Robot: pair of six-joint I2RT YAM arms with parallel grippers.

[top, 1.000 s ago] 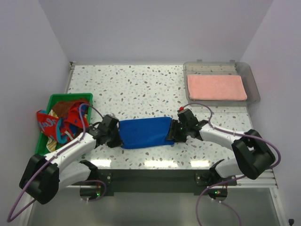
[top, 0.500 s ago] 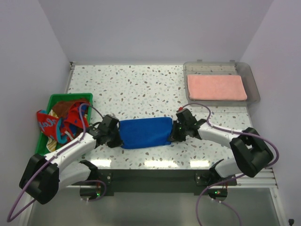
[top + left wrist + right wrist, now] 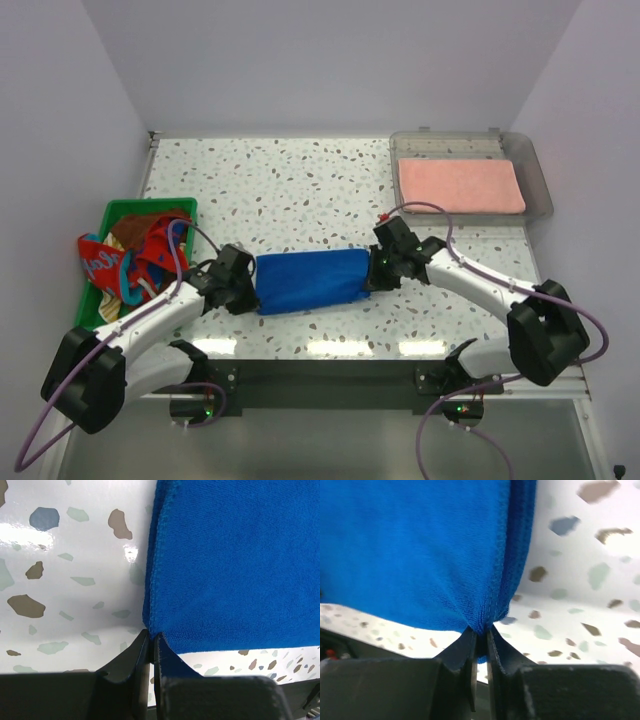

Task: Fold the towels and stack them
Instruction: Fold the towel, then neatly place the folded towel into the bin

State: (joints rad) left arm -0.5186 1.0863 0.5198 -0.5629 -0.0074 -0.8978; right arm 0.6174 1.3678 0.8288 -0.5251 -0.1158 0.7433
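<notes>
Royal blue terry towel (image 3: pixel 310 281): folded oblong, right end lifted slightly, at the front middle of the speckled white counter (image 3: pixel 300 190), between the two arms.
Left claw (image 3: pixel 151 642): clenched on the towel's left-end corner.
Right claw (image 3: pixel 480 640): pinched tight on the right-end corner, with the cloth bunching into it.
Salmon pink towel (image 3: pixel 460 186): folded, inside the clear plastic tray (image 3: pixel 455 146), back right.
Green plastic basket (image 3: pixel 150 204), left edge: holds a heap of unfolded cloths, among them a blue-and-red patterned towel (image 3: pixel 100 262).
</notes>
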